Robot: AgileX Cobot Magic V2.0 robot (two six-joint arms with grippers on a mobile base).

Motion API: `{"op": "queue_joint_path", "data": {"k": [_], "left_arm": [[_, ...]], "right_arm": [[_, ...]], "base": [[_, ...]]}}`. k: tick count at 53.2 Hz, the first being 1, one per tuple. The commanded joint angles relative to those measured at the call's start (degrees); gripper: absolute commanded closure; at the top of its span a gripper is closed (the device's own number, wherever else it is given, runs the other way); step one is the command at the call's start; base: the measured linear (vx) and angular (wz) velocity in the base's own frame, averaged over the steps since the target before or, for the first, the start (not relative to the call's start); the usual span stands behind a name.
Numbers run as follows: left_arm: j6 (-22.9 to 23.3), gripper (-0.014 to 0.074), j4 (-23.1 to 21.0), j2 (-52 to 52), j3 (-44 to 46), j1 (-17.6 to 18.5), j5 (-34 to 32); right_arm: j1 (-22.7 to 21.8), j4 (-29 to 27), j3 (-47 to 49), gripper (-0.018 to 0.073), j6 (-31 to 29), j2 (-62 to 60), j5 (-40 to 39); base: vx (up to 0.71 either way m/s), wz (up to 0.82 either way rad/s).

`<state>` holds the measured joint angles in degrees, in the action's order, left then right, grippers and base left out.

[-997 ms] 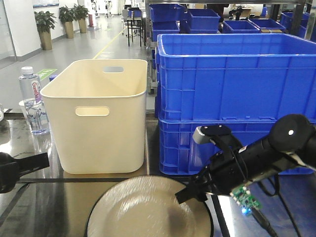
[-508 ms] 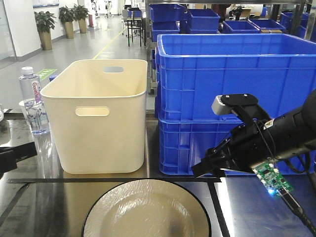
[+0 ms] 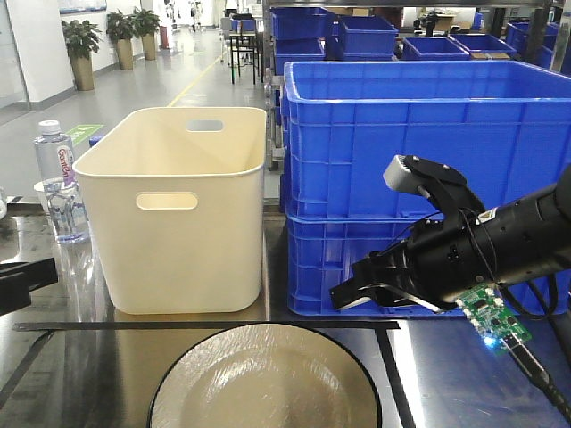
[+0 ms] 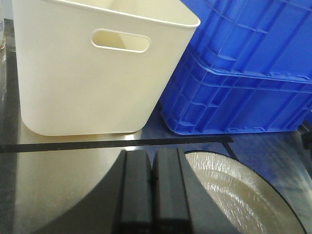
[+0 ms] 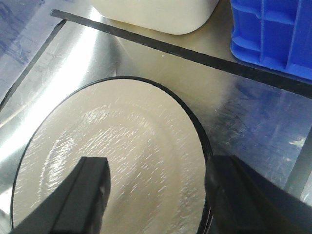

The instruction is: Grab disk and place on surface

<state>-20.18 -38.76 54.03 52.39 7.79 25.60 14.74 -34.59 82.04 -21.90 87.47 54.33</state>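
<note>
The disk [image 3: 265, 379] is a cream plate with a black rim, lying flat on the surface [image 3: 89, 374], a glossy dark tabletop marked with black tape lines. My right gripper [image 3: 352, 294] hangs open above the plate's right rim, touching nothing. In the right wrist view its fingers [image 5: 92, 190] straddle the right part of the disk [image 5: 112, 151] from above, over the surface [image 5: 243, 107]. My left gripper [image 4: 152, 180] is shut and empty, high over the surface [image 4: 58, 180], well left of the disk [image 4: 243, 195]. Only a dark tip of the left arm [image 3: 18, 283] shows in the front view.
A cream plastic bin [image 3: 183, 209] stands behind the plate on the left. Two stacked blue crates [image 3: 419, 178] stand behind on the right. A water bottle [image 3: 59, 183] is at the far left. A black tape line [image 3: 178, 325] runs between the bin and the plate.
My right gripper has lifted off the plate's right rim, risen almost straight up, and now stands open. The left arm has stayed at the left edge. The plate stays flat.
</note>
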Motion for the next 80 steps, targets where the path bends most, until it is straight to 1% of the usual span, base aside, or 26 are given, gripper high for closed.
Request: {"op": "queue_joint_path", "data": {"k": [1,10,15,17,18,21,22,23,25,26,28,29,30,31,34,39,42,48,51,52,56,61,80], "left_arm": [[-0.12,0.0605,-1.57,-0.76,1.59,0.01,-3.41],[-0.12,0.0605,-1.23,-0.81,0.65,0.01,-4.35],[0.21,0.0605,2.22,-2.88,-3.14,0.22,-10.17],[1.47,0.0605,4.04,-4.56,-6.1,0.45,-13.14],[2.26,0.0605,5.6,-5.7,-7.74,0.58,-14.88],[7.27,0.0605,12.4,-9.19,-12.51,0.93,-19.64],[10.97,0.0605,16.77,-10.7,-14.35,0.93,-21.66],[13.02,0.0605,19.17,-11.77,-16.19,0.88,-22.6],[19.55,0.0605,26.9,-14.98,-19.28,0.88,-24.87],[22.88,0.0605,29.46,-16.58,-21.16,0.88,-25.6],[27.63,0.0605,36.47,-19.66,-24.91,0.76,-27.82],[29.76,0.0605,39.26,-20.65,-26.77,0.67,-28.99],[31.19,0.0605,41.25,-22.14,-28.59,0.53,-29.86],[31.67,0.0605,42.4,-23.59,-29.74,0.28,-30.48],[31.16,0.0605,42.73,-27.7,-34.58,-0.48,-30.74],[30.62,0.0605,40.84,-33.59,-41.41,-2.18,-30.05],[28.2,0.0605,39.93,-37.62,-44.72,-3.31,-29.99],[22.66,0.0604,39.96,-44.26,-50.33,-5.57,-29.93],[21.99,0.0604,39.96,-47.55,-52.79,-6.32,-29.93],[22.0,0.0604,39.96,-48.24,-53.22,-6.62,-29.81],[22.28,0.0604,39.96,-51.65,-53.03,-7.18,-23.6],[22.84,0.0604,39.96,-54.03,-53.03,-7.18,-20.46],[22.84,0.0604,39.96,-54.96,-53.03,-7.18,-19.31]], "right_arm": [[-0.01,-2.3,1.97,0.01,-0.16,-2.45,-2.37],[-0.01,-2.3,1.97,0.0103,-0.16,-2.45,-2.37],[-0.01,-2.3,1.97,0.0103,-0.16,-2.45,-2.21],[-0.01,-2.3,1.97,0.0103,-0.22,-2.45,-2.21],[-0.01,-2.3,1.97,0.0103,-0.22,-2.45,-2.21],[-0.01,-2.3,1.97,0.0103,-0.22,-2.45,-2.21],[-0.01,-2.3,1.97,0.0103,-0.22,-2.45,-2.21],[-0.01,-2.3,1.97,0.0103,-0.22,-2.45,-2.21],[-0.01,-2.3,1.97,0.0103,-0.22,-2.45,-2.21],[-0.01,-2.3,1.97,0.0103,-0.22,-2.45,-2.21],[-0.01,-2.24,1.97,0.0103,-0.22,-2.45,-2.21],[-0.01,-2.24,1.97,0.0103,-0.22,-2.45,-2.21],[-0.01,-2.24,1.97,0.0103,-0.22,-2.45,-2.21],[-0.01,-2.24,1.97,0.0103,-0.22,-2.45,-2.21],[-0.01,-2.24,1.97,0.0103,-0.22,-2.45,-2.21],[-0.01,-2.18,1.97,0.0103,-0.22,-2.45,-2.21],[-0.01,-2.13,1.97,0.0103,-0.22,-2.45,-2.21],[-0.01,-2.13,1.97,0.0103,-0.22,-2.45,-2.21],[-0.01,-2.13,1.97,0.0103,-0.22,-2.45,-2.21],[-0.01,-2.13,1.97,0.0103,-0.22,-2.45,-2.21],[-0.01,-2.13,1.97,0.0103,-0.22,-2.45,-2.21],[-0.01,-2.13,1.97,0.0103,-0.22,-2.45,-2.21],[-0.01,-2.13,1.97,0.0103,-0.22,-2.45,-2.21]], "base": [[0.0,0.0],[0.0,0.0],[0.0,0.0],[0.0,0.0],[0.0,0.0],[0.0,0.0],[0.0,0.0],[0.0,0.0],[0.0,0.0],[0.0,0.0],[0.0,0.0],[0.0,0.0],[0.0,0.0],[0.0,0.0],[0.0,0.0],[0.0,0.0],[0.0,0.01],[0.0,0.0],[0.0,0.0],[0.0,0.0],[0.0,0.0],[0.0,0.0],[0.0,0.0]]}}
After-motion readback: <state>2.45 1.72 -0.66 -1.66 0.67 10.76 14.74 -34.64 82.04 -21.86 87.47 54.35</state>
